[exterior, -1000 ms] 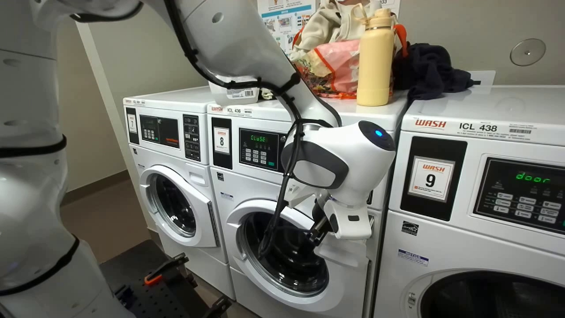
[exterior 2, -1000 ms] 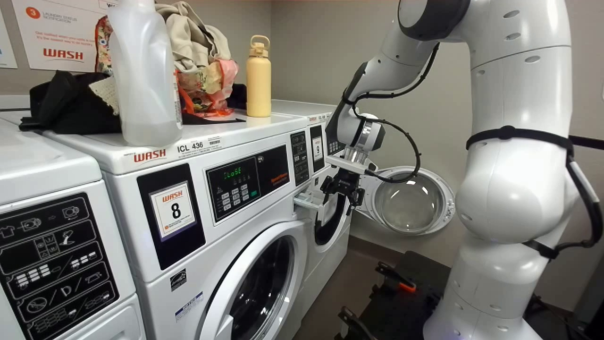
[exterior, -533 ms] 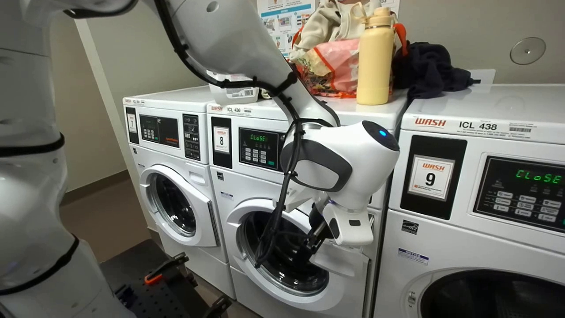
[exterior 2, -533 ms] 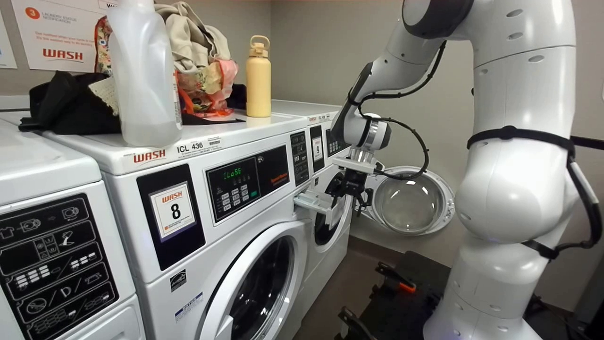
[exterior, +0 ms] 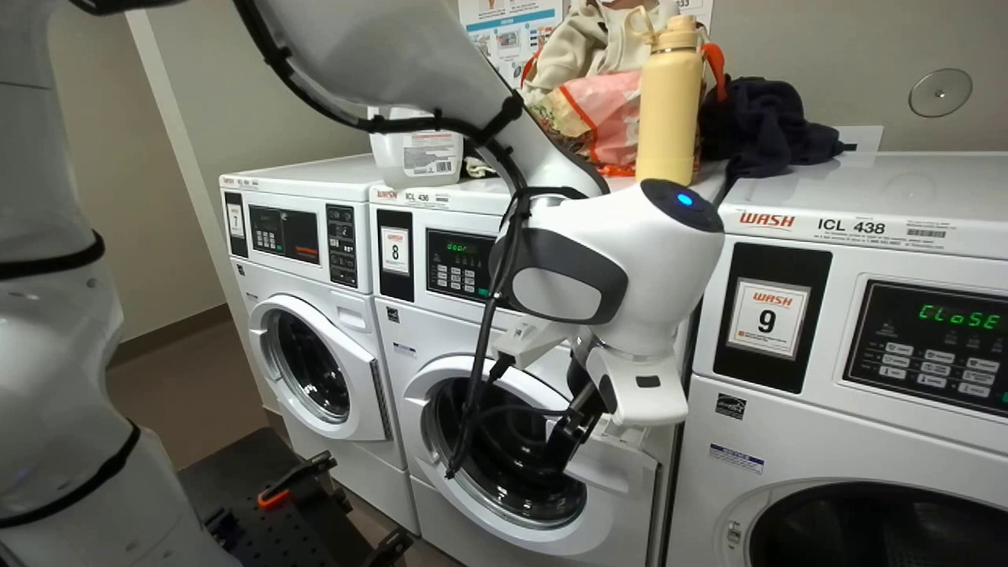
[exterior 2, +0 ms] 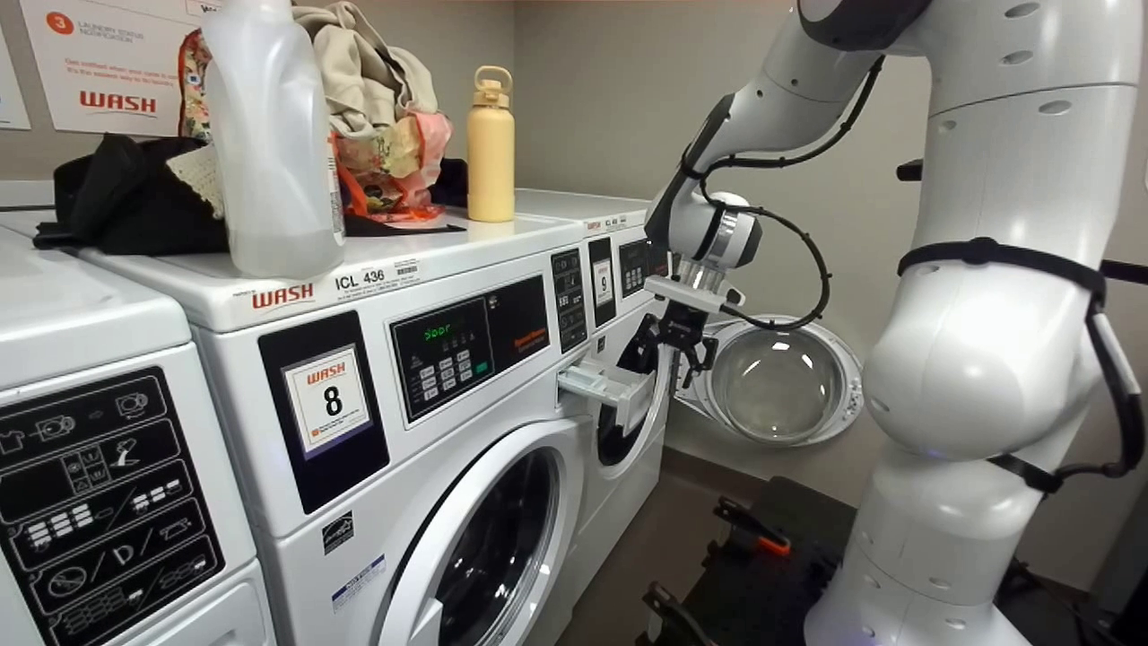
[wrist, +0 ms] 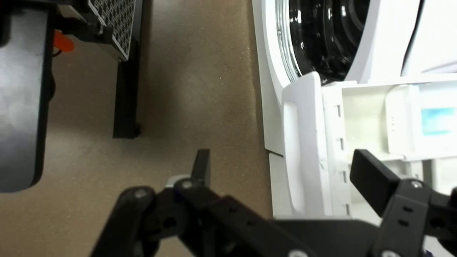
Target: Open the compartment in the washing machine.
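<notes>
In the wrist view, the gripper (wrist: 281, 162) is spread wide, its two dark fingers (wrist: 373, 182) well apart with nothing held. The white drawer (wrist: 314, 150) reaches into that gap: its front panel runs between the fingers, one of them out over the brown floor (wrist: 200, 92), the other above the drawer's inner sections. Some space shows on each side of the panel, though how far down the fingers reach cannot be told. The dark porthole door (wrist: 321, 43) shows near the top, past the drawer's end.

In an exterior view, the drawer juts out from the washing machine (exterior 2: 439, 449) marked 8, below and to the right of the control panel (exterior 2: 471, 345). The gripper points down just beside the drawer's front; contact cannot be judged from here. Beyond the gripper stands a washer (exterior 2: 619, 484) marked 9, a round glass door (exterior 2: 776, 386) swung out beside it.

In an exterior view, the arm (exterior: 657, 276) hangs across the same machine, its wrist hiding most of the drawer. The gripper is in front of the porthole door's right part; its finger spread cannot be read there.
</notes>
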Controlling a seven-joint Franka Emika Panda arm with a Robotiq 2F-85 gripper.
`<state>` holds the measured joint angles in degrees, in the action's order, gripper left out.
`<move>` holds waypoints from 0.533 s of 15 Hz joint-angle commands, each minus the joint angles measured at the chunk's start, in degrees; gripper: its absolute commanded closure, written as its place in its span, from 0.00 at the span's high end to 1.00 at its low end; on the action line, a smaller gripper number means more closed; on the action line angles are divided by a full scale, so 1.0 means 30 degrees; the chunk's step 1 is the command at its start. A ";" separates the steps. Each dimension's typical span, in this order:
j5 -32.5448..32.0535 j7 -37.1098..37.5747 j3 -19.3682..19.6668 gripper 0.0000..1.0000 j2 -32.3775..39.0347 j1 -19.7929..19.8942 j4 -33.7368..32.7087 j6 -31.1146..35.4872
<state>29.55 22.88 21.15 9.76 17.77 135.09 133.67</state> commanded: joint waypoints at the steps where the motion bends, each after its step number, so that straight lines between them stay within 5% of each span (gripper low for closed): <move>1: -0.0712 0.0627 0.0113 1.00 -0.3169 0.0101 0.1346 0.1199; 8: -0.2300 0.1038 -0.0447 1.00 -0.7207 0.0369 0.1566 0.2314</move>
<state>25.43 22.98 21.48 -5.82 17.97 137.10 138.48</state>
